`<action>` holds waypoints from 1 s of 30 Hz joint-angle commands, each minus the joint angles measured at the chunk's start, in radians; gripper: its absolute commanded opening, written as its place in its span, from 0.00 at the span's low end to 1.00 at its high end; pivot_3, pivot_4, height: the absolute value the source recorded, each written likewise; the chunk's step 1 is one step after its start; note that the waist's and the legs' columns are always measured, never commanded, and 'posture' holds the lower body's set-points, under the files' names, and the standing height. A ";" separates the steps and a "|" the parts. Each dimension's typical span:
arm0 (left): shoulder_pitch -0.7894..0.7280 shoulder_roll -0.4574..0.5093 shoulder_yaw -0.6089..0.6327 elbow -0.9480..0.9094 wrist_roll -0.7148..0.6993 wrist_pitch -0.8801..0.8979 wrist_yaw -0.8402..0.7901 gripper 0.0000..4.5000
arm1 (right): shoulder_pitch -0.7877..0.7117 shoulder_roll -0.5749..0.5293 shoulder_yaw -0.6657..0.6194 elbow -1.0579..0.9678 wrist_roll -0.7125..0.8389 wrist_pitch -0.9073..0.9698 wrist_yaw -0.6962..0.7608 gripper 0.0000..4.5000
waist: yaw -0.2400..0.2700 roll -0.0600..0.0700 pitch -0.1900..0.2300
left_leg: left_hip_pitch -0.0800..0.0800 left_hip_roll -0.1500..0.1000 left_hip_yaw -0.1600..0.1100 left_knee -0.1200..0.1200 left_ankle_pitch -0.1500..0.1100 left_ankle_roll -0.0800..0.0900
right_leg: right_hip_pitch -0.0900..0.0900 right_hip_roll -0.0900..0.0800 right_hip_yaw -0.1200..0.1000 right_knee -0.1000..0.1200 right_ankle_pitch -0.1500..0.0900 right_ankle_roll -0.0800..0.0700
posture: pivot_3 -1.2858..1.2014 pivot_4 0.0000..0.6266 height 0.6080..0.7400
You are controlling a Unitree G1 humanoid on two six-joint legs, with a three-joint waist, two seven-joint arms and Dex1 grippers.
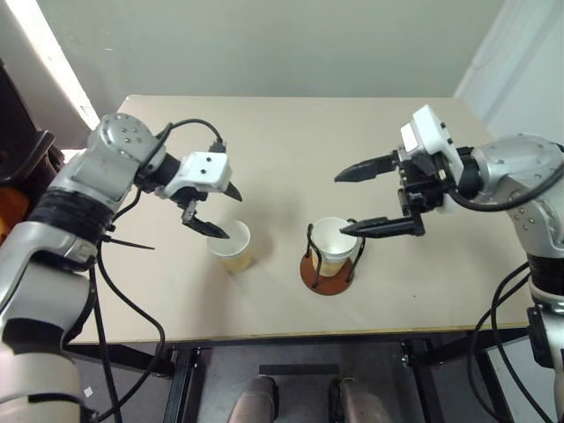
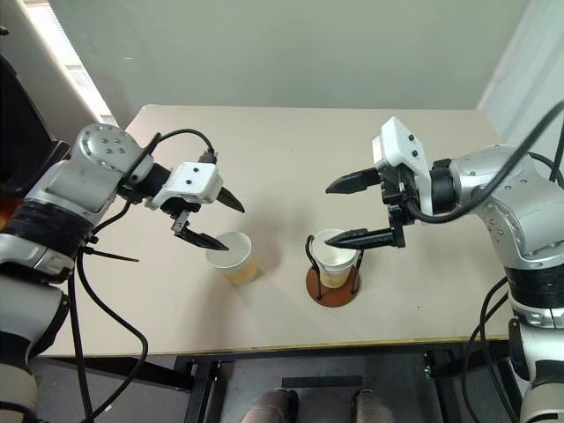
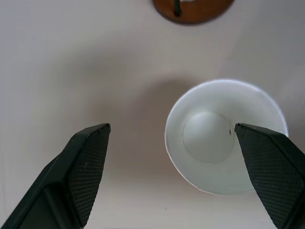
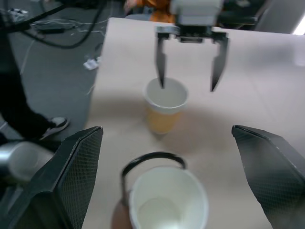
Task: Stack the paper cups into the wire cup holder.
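Nearest the head camera ran the front edge of the worktop (image 1: 264,330), tan and broad, carrying everything.

Left end effector (image 1: 218,210): fingers spread wide, nothing held, hanging tilted down over the loose paper cup (image 1: 231,246), one fingertip at its rim. Right end effector (image 1: 368,199): equally wide, empty, poised just above the wire cup holder (image 1: 328,263), lower finger close over the cup seated there.

Wire cup holder stood upright near mid-worktop, black loops rising from the brown disc base, long axis vertical. Seated cup (image 1: 336,245) sat mouth up inside the loops. Loose cup stood free beside the holder on my left, also mouth up, taper pointing down.

Judged: one placement done; the loose cup's pick-up was the step in hand. Next move would call for straddling one wall of the rim, closing, lifting straight, then carrying over and lowering axis-aligned to nest.
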 commanded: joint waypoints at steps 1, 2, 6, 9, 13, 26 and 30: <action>-0.043 -0.007 -0.055 0.049 -0.004 -0.078 -0.042 1.00 | 0.005 -0.030 -0.051 -0.053 0.033 0.016 -0.020 1.00 | 0.001 0.000 0.000 | 0.000 0.000 0.000 0.000 0.000 0.000 | 0.000 0.000 0.000 0.000 0.000 0.001 | 0.52 0.24 1.00; -0.049 -0.018 -0.065 0.071 0.009 -0.097 -0.042 1.00 | 0.012 -0.037 -0.056 -0.062 0.038 0.020 -0.024 1.00 | 0.001 0.000 0.000 | 0.000 0.000 0.000 0.000 0.000 0.000 | 0.001 0.000 0.000 0.000 0.000 0.001 | 0.52 0.24 1.00; -0.063 -0.042 -0.123 0.130 0.019 -0.149 -0.042 1.00 | 0.037 -0.065 -0.072 -0.094 0.048 0.033 -0.050 1.00 | 0.002 0.000 0.000 | 0.001 0.000 0.000 0.001 0.000 0.000 | 0.001 0.000 0.000 0.001 0.000 0.001 | 0.52 0.24 1.00; -0.068 -0.064 -0.145 0.169 0.034 -0.177 -0.042 0.87 | 0.054 -0.088 -0.082 -0.112 0.048 0.032 -0.063 1.00 | 0.003 0.000 0.000 | 0.001 -0.001 0.000 0.002 0.001 0.001 | 0.002 0.000 0.000 0.001 0.000 0.003 | 0.52 0.24 1.00; -0.078 -0.083 -0.164 0.201 0.035 -0.198 -0.042 0.57 | 0.073 -0.135 -0.117 -0.129 0.043 0.035 -0.082 1.00 | 0.004 0.000 0.000 | 0.000 -0.001 0.000 0.003 0.001 0.001 | 0.002 -0.001 0.001 0.001 0.002 0.006 | 0.52 0.24 1.00; -0.199 -0.052 -0.151 0.157 -0.206 -0.121 -0.042 0.00 | 0.264 -0.350 -0.330 -0.147 0.074 0.045 -0.068 1.00 | 0.013 0.000 0.000 | -0.004 -0.004 0.000 0.009 -0.002 0.004 | 0.003 -0.002 0.002 0.001 -0.001 0.016 | 0.52 0.24 1.00; -0.320 -0.097 -0.116 0.136 -0.378 0.007 -0.042 0.00 | 0.392 -0.354 -0.597 -0.189 0.174 0.045 -0.015 1.00 | 0.025 -0.001 0.000 | -0.008 -0.007 0.000 0.015 -0.002 0.003 | 0.003 -0.003 0.003 0.001 -0.004 0.021 | 0.52 0.24 1.00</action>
